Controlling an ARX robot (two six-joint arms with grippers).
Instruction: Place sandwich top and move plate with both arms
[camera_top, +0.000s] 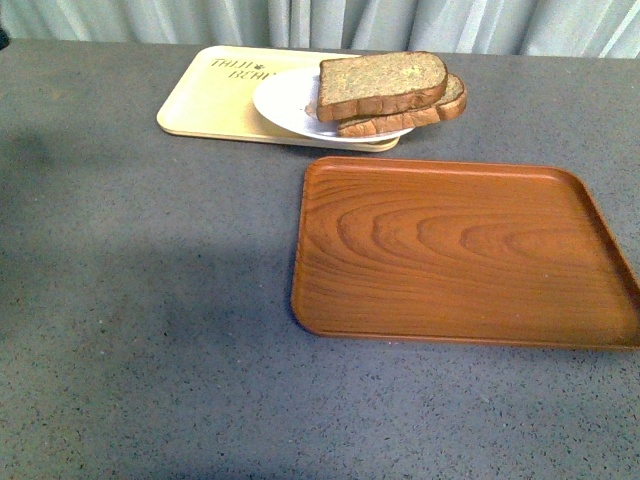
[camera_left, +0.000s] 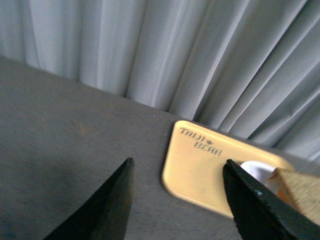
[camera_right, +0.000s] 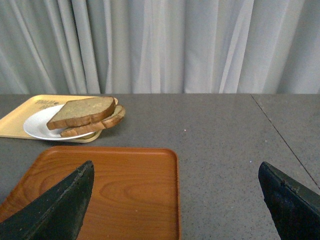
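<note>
Sandwich top (camera_top: 380, 84) already sits on the plate (camera_top: 285, 100); both my fingers hang wide open, empty; next, grip the plate's rim from two sides

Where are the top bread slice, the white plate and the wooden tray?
top bread slice (camera_top: 380, 82), front view, middle of its upper face.
white plate (camera_top: 282, 100), front view, bare left part.
wooden tray (camera_top: 460, 250), front view, bare middle of its floor.

Grey speckled tabletop (camera_top: 150, 330): bearing pale yellow bear-printed tray (camera_top: 205, 100) at rear, brown wood-grain rectangular tray (camera_top: 460, 250) nearer, apart.
</note>
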